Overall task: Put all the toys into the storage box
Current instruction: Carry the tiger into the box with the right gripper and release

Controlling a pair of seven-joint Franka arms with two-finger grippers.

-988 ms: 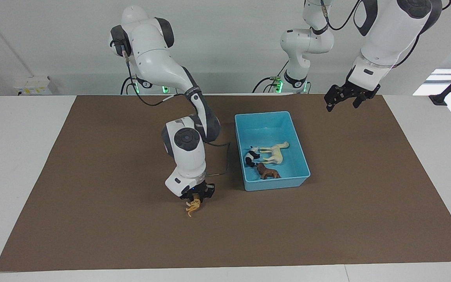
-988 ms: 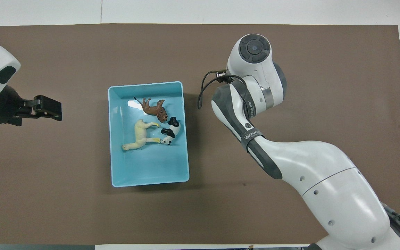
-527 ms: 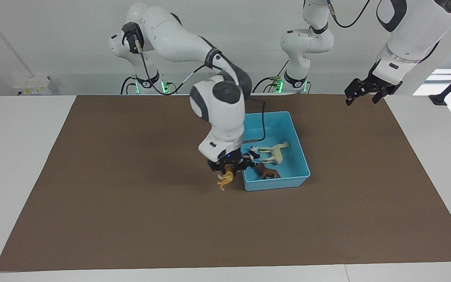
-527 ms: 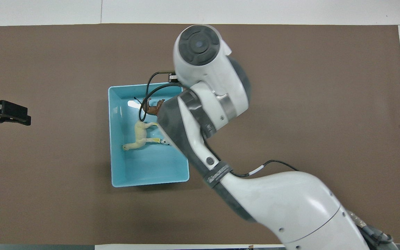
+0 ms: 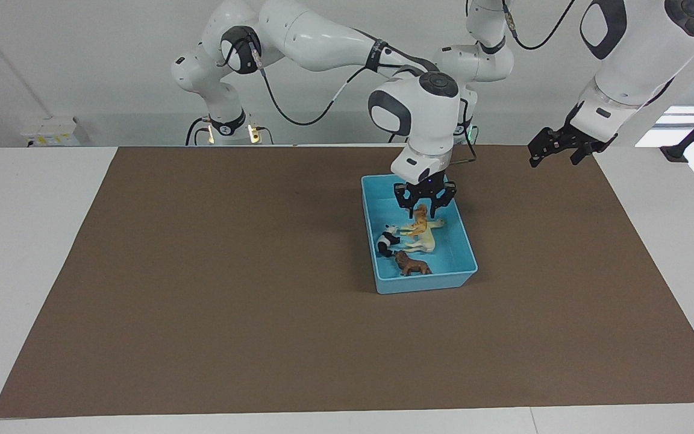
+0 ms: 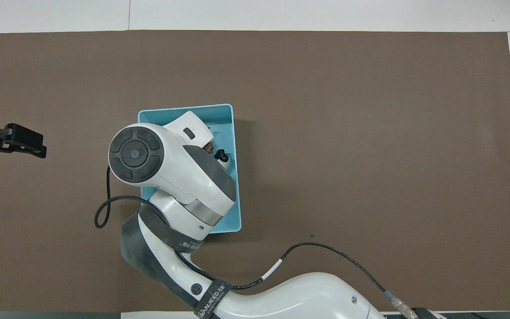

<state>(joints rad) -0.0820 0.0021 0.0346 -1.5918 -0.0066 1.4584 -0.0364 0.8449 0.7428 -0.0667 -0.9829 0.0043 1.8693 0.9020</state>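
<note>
The light blue storage box [image 5: 466, 244] stands mid-table on the brown mat. The cream long-necked toy [image 5: 426, 242], the panda [image 5: 388, 240] and the brown shaggy toy [image 5: 412, 265] lie in it. My right gripper [image 5: 423, 212] hangs over the box's end nearer the robots. It is opening and has just let go of the orange tiger [image 5: 420, 222], which drops onto the cream toy. In the overhead view the right arm covers most of the box [image 6: 233, 133]. Only the panda [image 6: 222, 156] and a bit of the brown toy show there. My left gripper [image 5: 553, 158] waits open and empty in the air, off toward the left arm's end of the table.
A brown mat [image 5: 202, 301] covers the table, with white table margins around it. The right arm's black cable [image 6: 317, 248] loops over the mat near the robots. No other objects lie on the mat.
My right gripper has carried the tiger up from the mat beside the box to over the inside of the box. The left gripper drew back slightly toward its own end.
</note>
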